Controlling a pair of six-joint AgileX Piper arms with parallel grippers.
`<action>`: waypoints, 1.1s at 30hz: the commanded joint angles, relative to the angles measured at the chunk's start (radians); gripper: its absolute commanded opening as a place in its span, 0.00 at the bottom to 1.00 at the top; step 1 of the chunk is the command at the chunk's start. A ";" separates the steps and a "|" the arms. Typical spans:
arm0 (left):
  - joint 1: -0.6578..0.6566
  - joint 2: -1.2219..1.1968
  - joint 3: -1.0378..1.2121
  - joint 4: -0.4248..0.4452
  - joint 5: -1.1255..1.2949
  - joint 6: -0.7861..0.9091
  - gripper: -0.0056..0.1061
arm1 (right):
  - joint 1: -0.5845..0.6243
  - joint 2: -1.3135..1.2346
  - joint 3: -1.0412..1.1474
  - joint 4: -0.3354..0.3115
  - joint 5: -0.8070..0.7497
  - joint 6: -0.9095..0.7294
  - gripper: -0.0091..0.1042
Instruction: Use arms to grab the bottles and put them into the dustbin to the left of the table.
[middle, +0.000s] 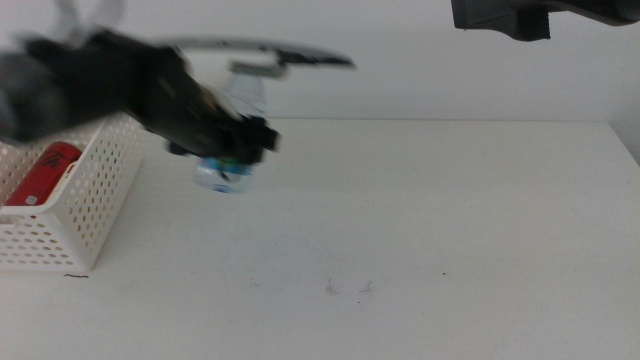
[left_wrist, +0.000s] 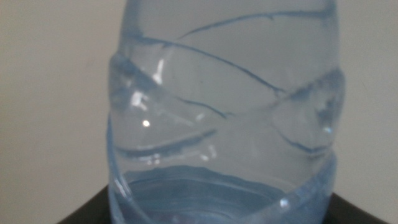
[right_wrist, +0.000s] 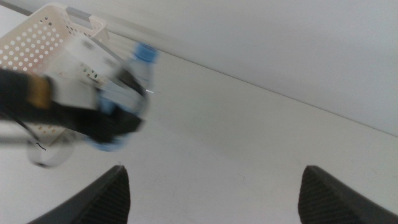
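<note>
My left gripper (middle: 238, 143) is shut on the small clear water bottle (middle: 222, 177), which hangs tilted above the table (middle: 450, 220), just right of the dustbin (middle: 90, 190). The arm is motion-blurred. The bottle (left_wrist: 224, 112) fills the left wrist view, with dark jaw tips at its base. A slim red can (middle: 45, 172) lies inside the dustbin. The right gripper (right_wrist: 214, 193) is open and holds nothing, raised above the table's right side; its view shows the blue-capped bottle (right_wrist: 142, 59) and the dustbin (right_wrist: 37, 37). The yellow-liquid bottle is out of view.
Part of the right arm (middle: 510, 15) shows at the top right of the middle view. Faint dark scuff marks (middle: 345, 287) sit on the white tabletop near the front. A plain wall rises behind the table.
</note>
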 joint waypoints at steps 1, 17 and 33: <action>0.093 -0.097 -0.073 -0.225 0.201 0.285 0.03 | 0.004 -0.005 0.000 -0.002 -0.008 -0.003 0.88; 0.755 -0.042 -0.331 -0.355 0.435 0.513 0.03 | 0.004 -0.005 0.000 -0.002 -0.008 -0.003 0.88; 0.738 0.191 -0.331 -0.423 0.510 0.713 0.05 | 0.004 -0.005 0.000 -0.002 -0.008 -0.003 0.88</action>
